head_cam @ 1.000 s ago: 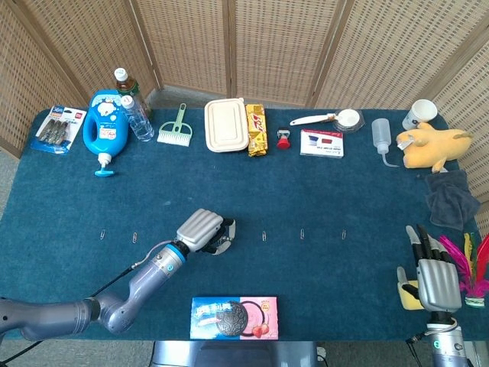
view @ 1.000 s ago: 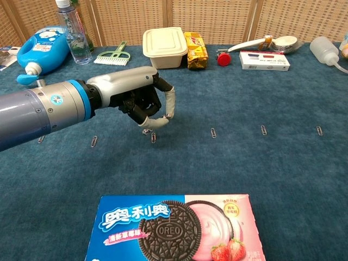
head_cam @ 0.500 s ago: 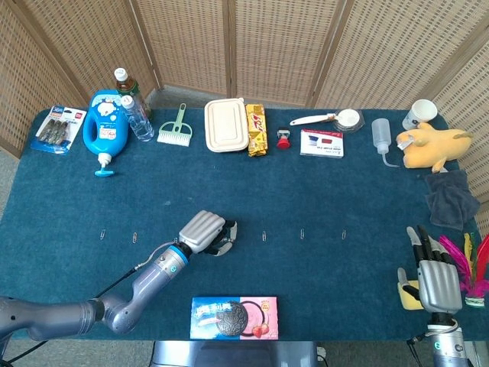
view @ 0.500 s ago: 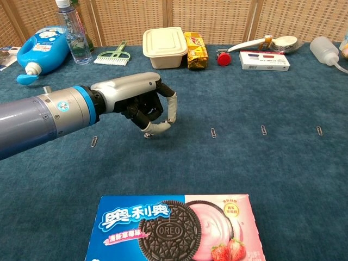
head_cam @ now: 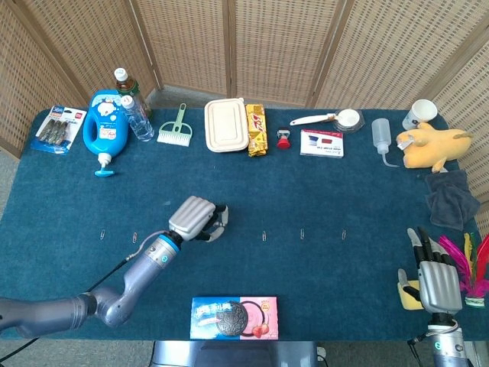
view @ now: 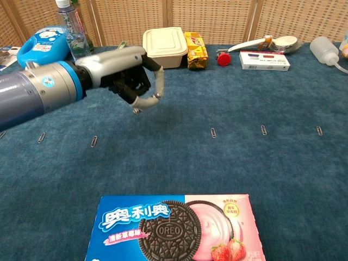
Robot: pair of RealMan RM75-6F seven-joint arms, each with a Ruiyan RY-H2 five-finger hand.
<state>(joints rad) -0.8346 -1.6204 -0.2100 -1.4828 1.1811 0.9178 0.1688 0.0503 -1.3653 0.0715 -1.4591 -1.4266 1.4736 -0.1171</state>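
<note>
Hovering above the blue counter (head_cam: 321, 183), the left robot hand (head_cam: 197, 218) (view: 128, 76) has its fingers curled in, and thumb and fingertip pinch a small paper clip (view: 136, 110) (only a glint of metal shows in the chest view; the head view does not show it). The clip is off the cloth, held in the air. Below and to either side runs a row of loose clips on the counter: three (head_cam: 134, 238) on the hand's left, three (head_cam: 302, 234) on its right, all apart from the hand. Nearer the robot lies an Oreo box (head_cam: 234, 317) (view: 174, 228), flat and face up. At the counter's right edge the right robot hand (head_cam: 437, 284) stands with fingers straight and apart, holding nothing, with a yellow block (head_cam: 409, 297) just beside it and bright feathers (head_cam: 474, 267) on its other side.
</note>
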